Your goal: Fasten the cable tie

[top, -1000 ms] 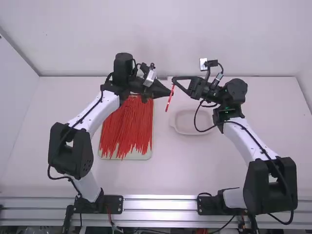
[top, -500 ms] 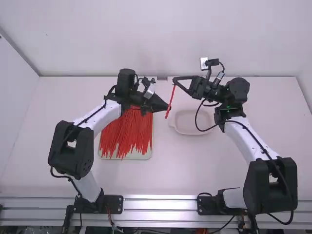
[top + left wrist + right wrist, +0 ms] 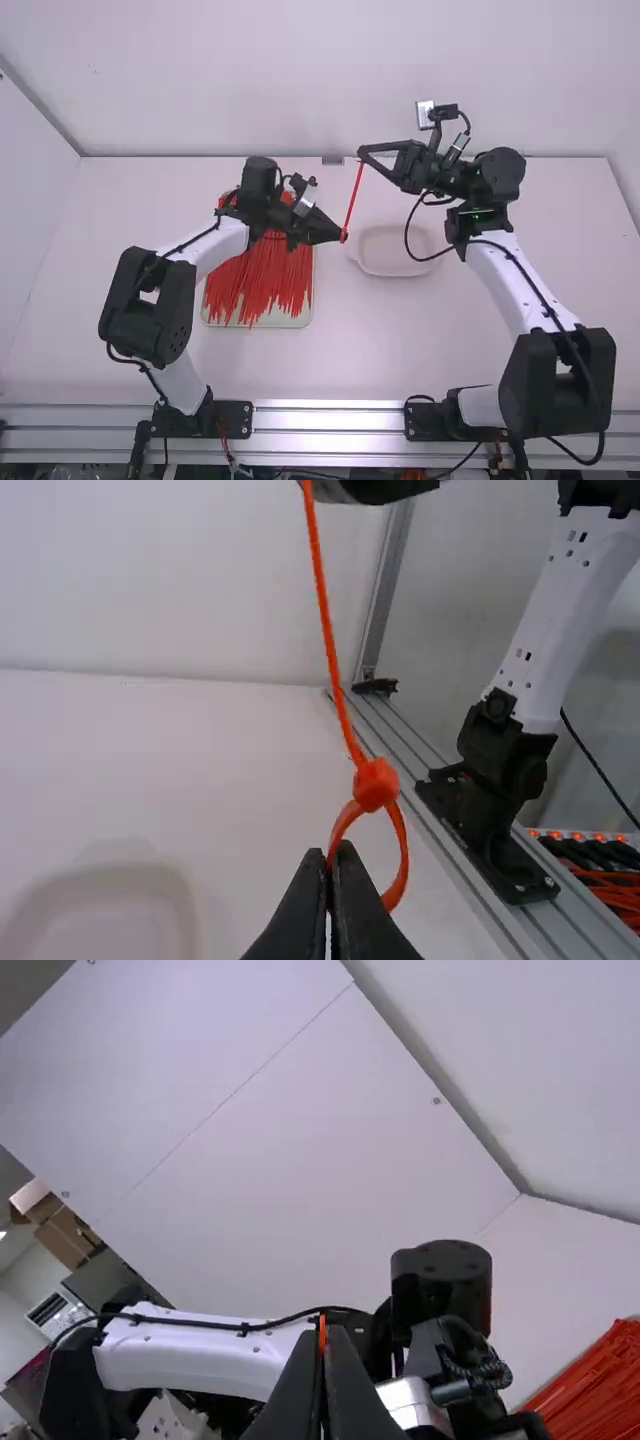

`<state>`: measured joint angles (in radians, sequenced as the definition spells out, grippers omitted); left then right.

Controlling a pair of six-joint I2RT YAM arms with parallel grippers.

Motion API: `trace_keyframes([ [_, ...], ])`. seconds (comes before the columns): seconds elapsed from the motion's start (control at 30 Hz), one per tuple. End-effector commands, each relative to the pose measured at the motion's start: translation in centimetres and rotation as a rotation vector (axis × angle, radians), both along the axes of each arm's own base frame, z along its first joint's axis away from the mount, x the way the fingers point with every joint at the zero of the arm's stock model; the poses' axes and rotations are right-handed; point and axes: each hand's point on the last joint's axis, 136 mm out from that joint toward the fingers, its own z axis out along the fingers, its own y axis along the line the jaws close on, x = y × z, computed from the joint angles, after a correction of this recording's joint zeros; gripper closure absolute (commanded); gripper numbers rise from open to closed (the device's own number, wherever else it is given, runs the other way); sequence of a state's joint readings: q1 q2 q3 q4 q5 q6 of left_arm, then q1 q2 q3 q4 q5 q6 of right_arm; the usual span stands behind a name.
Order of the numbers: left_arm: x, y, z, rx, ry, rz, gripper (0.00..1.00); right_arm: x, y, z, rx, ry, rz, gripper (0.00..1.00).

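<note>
Red plastic, the cable tie [image 3: 351, 200] is stretched in the air between the two arms above the white bench [image 3: 420, 330]. It slants from the right pincer [image 3: 360, 153], higher up, to the left pincer [image 3: 340, 237], lower down.

The left pincer has its fingers pressed together on the small loop [image 3: 398, 865] of the tie, close to the tie's head [image 3: 375, 781]. The strap is already threaded through the head. From there it runs straight and taut to the right pincer, whose fingers are clamped on the free tail end. In the right wrist view a sliver of red shows between its tips.

In the high view the tie hangs over the gap between a pile of loose red ties [image 3: 262, 270] and a shallow white dish [image 3: 395, 268], and it touches neither. The pile lies fanned out on a pale board [image 3: 300, 318], with the left arm reaching low across it. The dish sits on the bench just beside the board, on the right arm's side, with the right arm raised above it.
</note>
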<state>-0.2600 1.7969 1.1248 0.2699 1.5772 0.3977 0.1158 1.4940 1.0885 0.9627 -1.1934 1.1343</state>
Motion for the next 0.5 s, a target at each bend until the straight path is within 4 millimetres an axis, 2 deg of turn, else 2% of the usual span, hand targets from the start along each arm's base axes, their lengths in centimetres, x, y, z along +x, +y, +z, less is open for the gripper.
trace_keyframes([
  [0.0, -0.4, -0.1, -1.2, 0.031, 0.1, 0.001, 0.98, 0.9, -1.6, 4.6, 0.056, -0.098, -0.112, 1.0],
  [0.2, 0.2, -0.2, 0.3, 0.018, 0.054, 0.002, 0.98, 1.2, -1.0, 3.3, 0.018, -0.078, -0.105, 1.0],
  [0.23, 0.3, -0.3, 0.5, 0.015, 0.043, 0.002, 0.98, 1.2, -0.9, 3.0, 0.009, -0.084, -0.103, 0.97],
  [0.27, 0.4, -0.3, 1.1, 0.011, 0.026, 0.002, 0.98, 1.3, -0.7, 2.6, -0.004, -0.083, -0.104, 0.78],
  [0.3, 0.4, -0.3, 1.1, 0.01, 0.024, 0.002, 0.98, 1.4, -0.7, 2.5, -0.006, -0.082, -0.105, 0.75],
  [0.33, 0.6, -0.2, 1.8, 0.004, 0.004, 0.007, 0.98, 1.7, -0.8, 1.9, -0.022, -0.068, -0.114, 0.53],
  [0.47, 0.9, -0.1, 3.5, -0.009, -0.041, 0.021, 0.98, 1.8, -0.8, 0.2, -0.074, -0.054, -0.101, 0.49],
])
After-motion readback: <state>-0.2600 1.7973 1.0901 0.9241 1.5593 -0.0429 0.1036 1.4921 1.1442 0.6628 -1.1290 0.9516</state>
